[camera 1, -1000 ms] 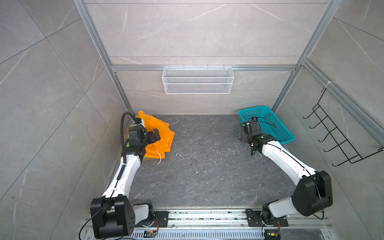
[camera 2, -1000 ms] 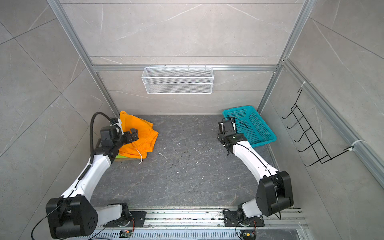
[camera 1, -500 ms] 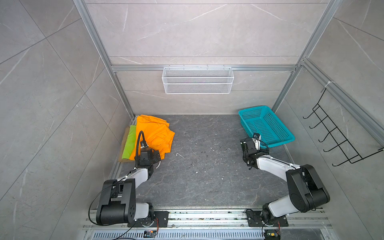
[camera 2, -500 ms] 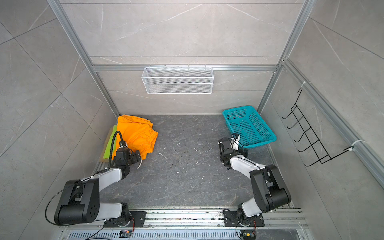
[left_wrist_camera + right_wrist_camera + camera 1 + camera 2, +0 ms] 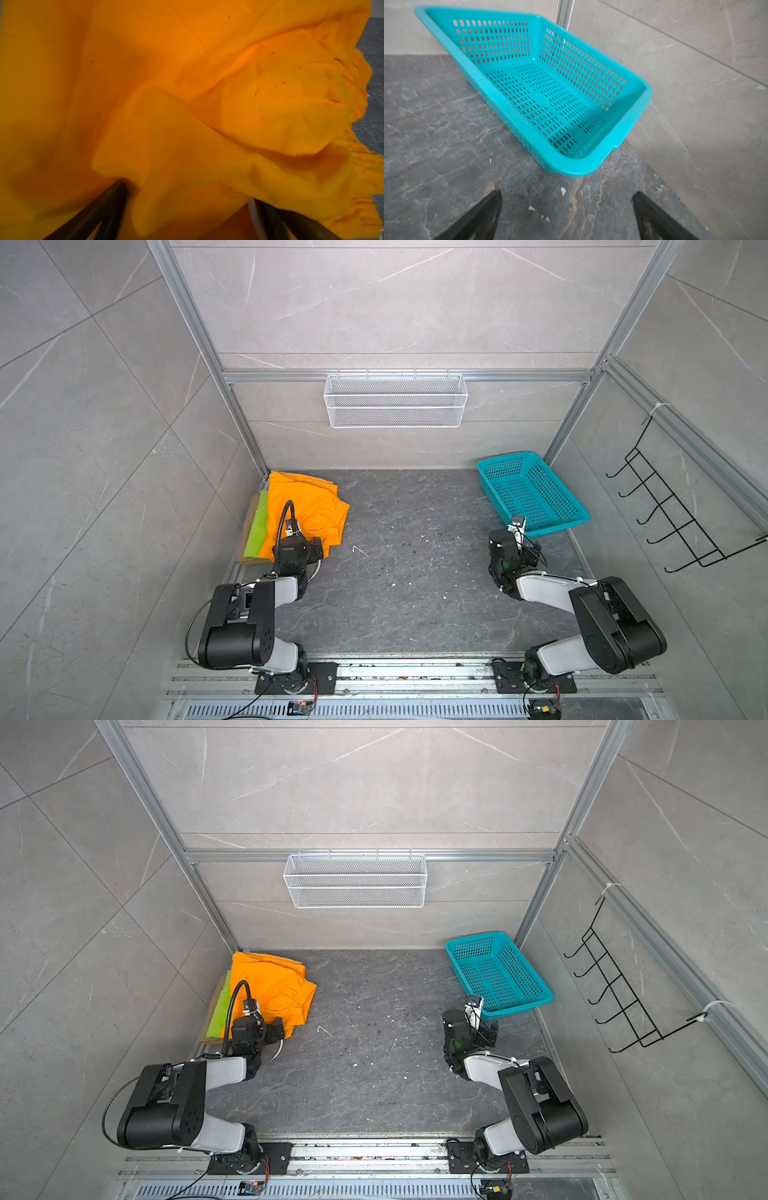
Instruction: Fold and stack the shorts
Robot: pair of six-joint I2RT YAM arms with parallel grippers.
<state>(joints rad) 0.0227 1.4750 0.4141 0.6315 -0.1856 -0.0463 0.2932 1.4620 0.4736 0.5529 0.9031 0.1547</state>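
At ten o'clock on the dark stone surface (image 5: 415,593), bright orange fabric shorts (image 5: 307,506) lie atop lime green shorts (image 5: 257,531) and khaki tan shorts (image 5: 251,510) — piled into the corner, so the stack looks finished. The left claw (image 5: 189,192) is spread wide at the orange hem, gripping nothing. The right claw (image 5: 566,193) is wide and empty too — facing the teal perforated plastic basket (image 5: 577,166) at two o'clock.

Both top views look steeply down from high over the near edge, facing the back wall (image 5: 395,315); they share almost the whole cell, dark floor (image 5: 395,593) and teal basket (image 5: 473,947) alike. The left wrist view presses very close on the orange shorts (image 5: 187,104), fabric filling it. The right wrist view looks low across the floor, near the basket.
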